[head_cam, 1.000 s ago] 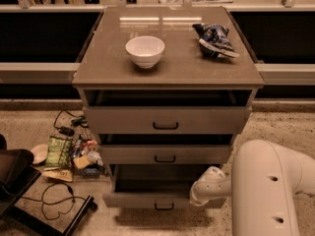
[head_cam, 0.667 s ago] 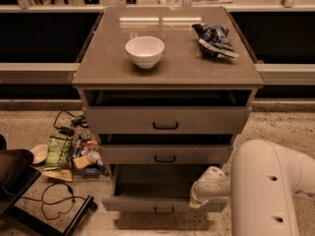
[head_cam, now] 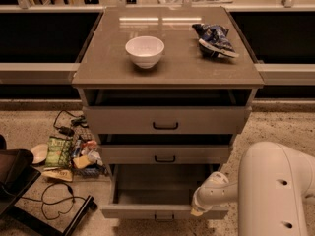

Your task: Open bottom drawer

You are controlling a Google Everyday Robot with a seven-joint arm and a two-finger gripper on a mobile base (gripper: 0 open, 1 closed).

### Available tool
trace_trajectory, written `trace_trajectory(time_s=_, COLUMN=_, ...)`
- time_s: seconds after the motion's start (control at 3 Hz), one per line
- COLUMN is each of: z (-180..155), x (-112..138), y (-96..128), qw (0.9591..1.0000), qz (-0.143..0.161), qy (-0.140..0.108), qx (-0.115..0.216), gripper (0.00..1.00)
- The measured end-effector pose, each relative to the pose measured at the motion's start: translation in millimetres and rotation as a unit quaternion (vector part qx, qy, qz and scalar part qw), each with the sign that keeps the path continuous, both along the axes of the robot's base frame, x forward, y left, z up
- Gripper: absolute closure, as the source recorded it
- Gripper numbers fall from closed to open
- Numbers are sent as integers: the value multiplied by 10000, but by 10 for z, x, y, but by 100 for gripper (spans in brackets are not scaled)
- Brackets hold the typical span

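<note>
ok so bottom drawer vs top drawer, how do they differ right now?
The bottom drawer is pulled far out, tray floor in view; the top drawer is out only slightly, with a dark gap above its front. The bottom drawer's front shows as a thin strip; the top drawer's front looks tall. The end effector sits at the bottom drawer's front edge; nothing is at the top drawer. Both are grey-beige with a small black bar handle.

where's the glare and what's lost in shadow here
Camera view: glare shows as two bright streaks at the back of the cabinet top, behind the bowl; the gap above the top drawer is nearly black; the bottom drawer is dim inside but readable; the gripper, at that drawer's front right edge, is plainly lit.
</note>
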State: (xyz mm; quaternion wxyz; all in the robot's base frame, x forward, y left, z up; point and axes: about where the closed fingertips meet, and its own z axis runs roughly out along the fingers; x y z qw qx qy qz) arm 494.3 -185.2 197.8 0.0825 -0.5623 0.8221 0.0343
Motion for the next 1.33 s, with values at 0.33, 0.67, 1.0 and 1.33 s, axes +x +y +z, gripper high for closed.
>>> trace_trajectory(time_s=0.33, z=20, x=-336, y=-47, qw=9996, qz=-122, qy=232, qx=70, gripper=100)
trace_trajectory(time_s=0.67, z=24, x=-403, y=-53, qw=9994, qz=-149, qy=286, qx=86, gripper=100)
trace_trajectory(time_s=1.0, z=36, x=-579, y=-72, qw=9988, qz=-215, qy=416, qx=125, gripper=100)
trace_trajectory(time_s=1.33, z=35, x=-580, y=-72, qw=9988, qz=-215, qy=416, qx=125, gripper=100)
